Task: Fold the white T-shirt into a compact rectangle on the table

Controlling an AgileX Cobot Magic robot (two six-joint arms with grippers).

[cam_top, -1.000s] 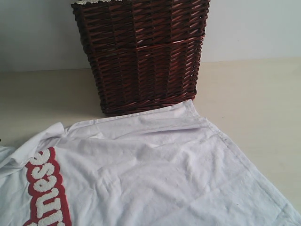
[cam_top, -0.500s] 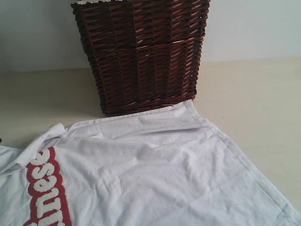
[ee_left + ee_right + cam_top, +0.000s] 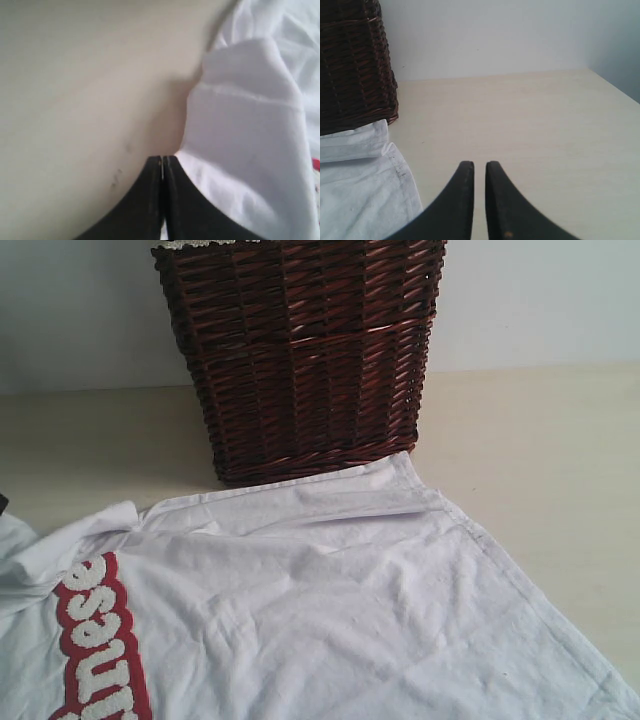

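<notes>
A: Broad, pale cream-beige table [image 3: 540,430], mostly bare; white cotton short-sleeved T-shirt [image 3: 330,620] spread open across the near side, one corner just beside the dark wicker basket [image 3: 300,350]; no fold made yet.

B: Barely begun, by the look; left gripper [image 3: 163,157] pinched tight on the sleeve edge, cloth tented; right gripper [image 3: 480,164] barely parted, empty, over bare table; every fold left.

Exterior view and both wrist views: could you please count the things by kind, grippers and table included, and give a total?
white T-shirt: 1
wicker basket: 1
table: 1
grippers: 2 (left gripper, right gripper)
Total: 5
</notes>
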